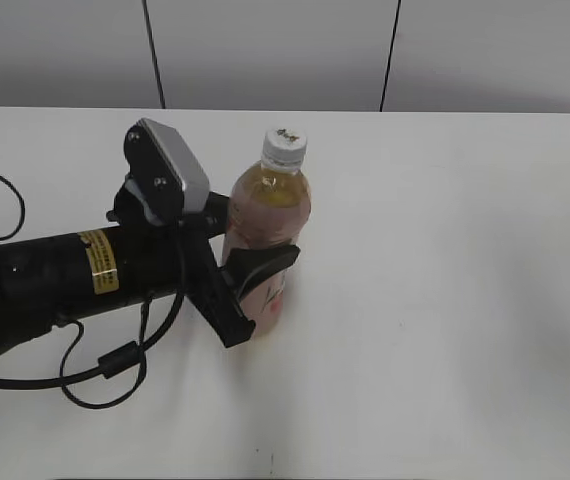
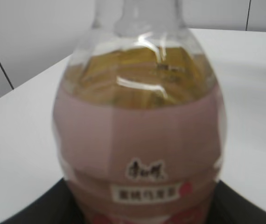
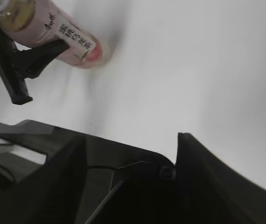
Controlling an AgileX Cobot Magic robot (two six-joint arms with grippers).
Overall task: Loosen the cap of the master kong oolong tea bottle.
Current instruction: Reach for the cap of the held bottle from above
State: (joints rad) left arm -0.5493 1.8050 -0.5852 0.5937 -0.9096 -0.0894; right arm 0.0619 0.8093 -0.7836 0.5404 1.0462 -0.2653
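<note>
Between the fingers of the left pincer (image 2: pixel 142 219), the pale pink label of the master kong oolong tea bottle (image 2: pixel 140 140) carries a dark brush-style logo of Chinese characters, too blurred to read. Just below it sits a white strip with a row of dark Chinese characters, also soft, ending beside a small red round mark. In the right wrist view the same label shows the logo and the white strip of characters running along the bottle's side, above the dark finger that crosses it. The cap (image 1: pixel 285 146) has a small dark mark on top, unreadable. Behind the pincer, the arm bears a yellow sticker (image 1: pixel 97 261) with fine print too small to read.
</note>
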